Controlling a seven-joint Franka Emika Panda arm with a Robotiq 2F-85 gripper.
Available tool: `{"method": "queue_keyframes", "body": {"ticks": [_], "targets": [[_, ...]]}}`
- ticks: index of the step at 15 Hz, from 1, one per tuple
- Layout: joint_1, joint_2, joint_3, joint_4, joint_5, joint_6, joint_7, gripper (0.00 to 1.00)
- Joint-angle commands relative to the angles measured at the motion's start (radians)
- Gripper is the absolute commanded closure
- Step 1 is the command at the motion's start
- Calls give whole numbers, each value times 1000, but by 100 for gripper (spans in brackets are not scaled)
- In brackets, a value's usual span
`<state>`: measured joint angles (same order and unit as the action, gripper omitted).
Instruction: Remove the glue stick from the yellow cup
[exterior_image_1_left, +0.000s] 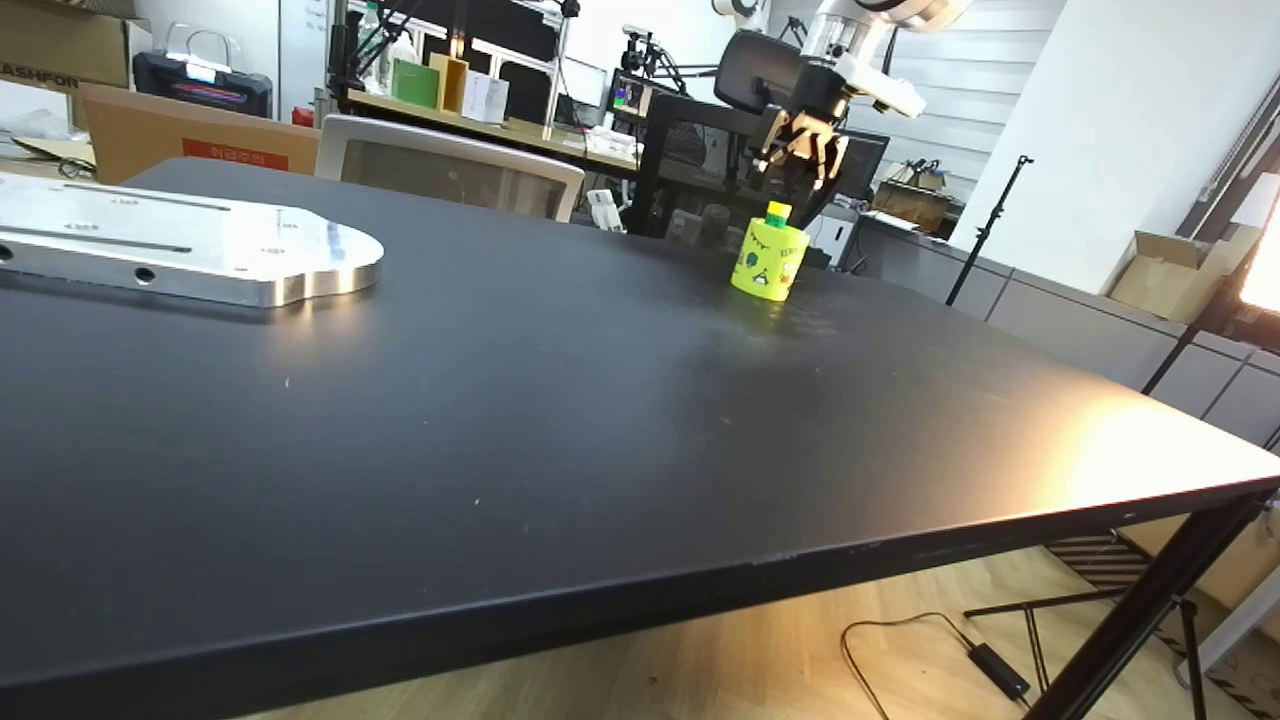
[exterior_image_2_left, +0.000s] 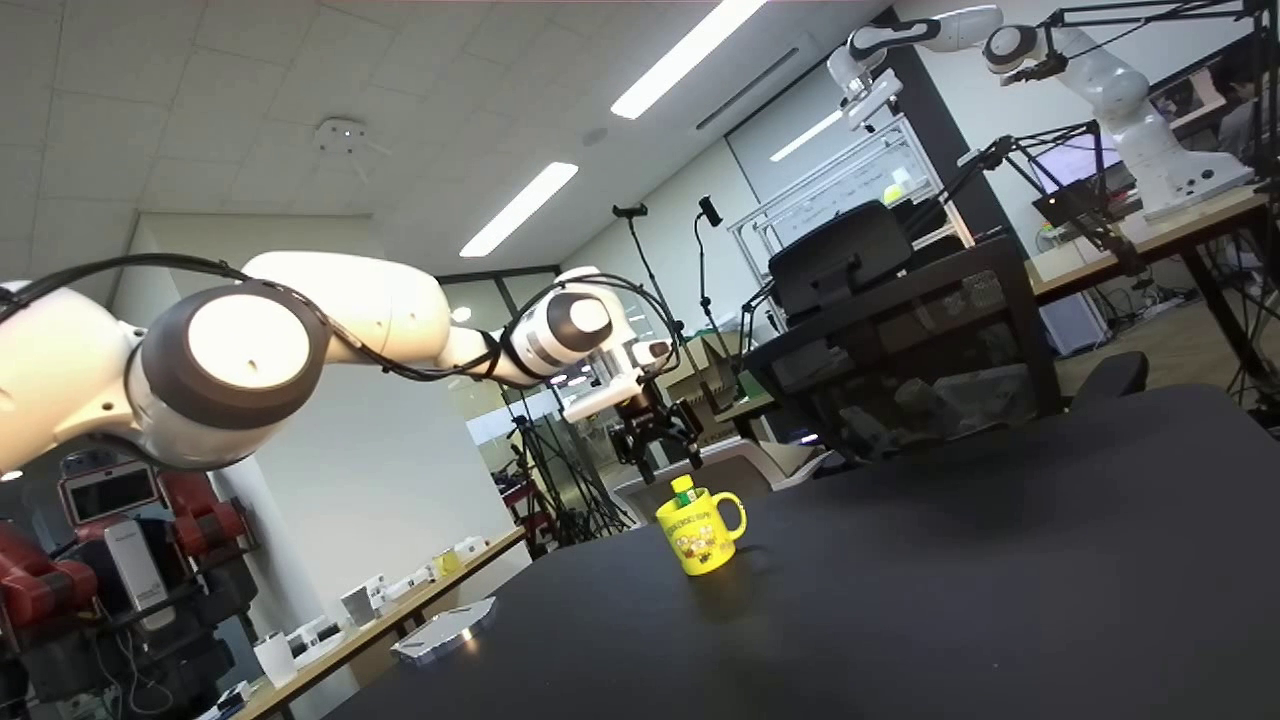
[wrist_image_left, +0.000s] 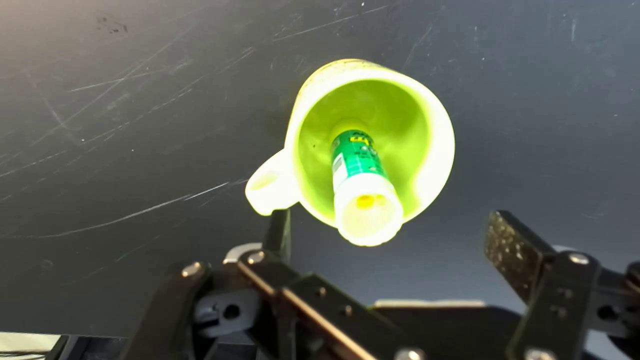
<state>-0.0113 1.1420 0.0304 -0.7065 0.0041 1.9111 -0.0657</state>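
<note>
The scratched black table (exterior_image_1_left: 560, 430) carries the upright yellow cup (exterior_image_1_left: 768, 262) and a metal plate (exterior_image_1_left: 210, 230).

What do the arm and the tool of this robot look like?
The arm is rounded and white, with dark grey bands at its joints and a black cable running along it. The tool is mostly black, with two flat fingers, round silvery pins and angular links that shine coppery in an exterior view.

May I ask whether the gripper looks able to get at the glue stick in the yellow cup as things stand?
Probably yes: the gripper hangs open above, the glue stick pokes up out of the yellow cup, and nothing visible blocks the way.
</note>
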Motion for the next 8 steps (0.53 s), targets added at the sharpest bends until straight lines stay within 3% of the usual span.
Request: {"method": "queue_keyframes", "body": {"ticks": [1,8], "targets": [[-10,43,3,69,6,-26,-4,25],[-22,48,4,68,9,-57,2,73]]}}
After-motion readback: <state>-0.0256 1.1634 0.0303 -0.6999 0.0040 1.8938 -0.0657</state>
